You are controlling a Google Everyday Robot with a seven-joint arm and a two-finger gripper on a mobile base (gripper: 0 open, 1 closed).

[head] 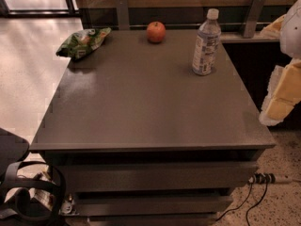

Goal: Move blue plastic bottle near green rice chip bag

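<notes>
The blue plastic bottle (205,44) stands upright at the back right of the grey cabinet top (141,112); it is clear, with a white cap and a blue-and-white label. The green rice chip bag (83,42) lies at the back left corner, partly over the edge. My gripper (281,98), white and yellowish, hangs at the right edge of the view, off the cabinet's right side, to the right of the bottle and lower in the picture, touching nothing.
A red-orange apple (156,31) sits at the back middle, between bag and bottle. Drawers (155,175) are below the top. A wall rail runs behind. A black chair (19,187) is at the lower left, and a power strip (263,178) with cables lies on the floor at the right.
</notes>
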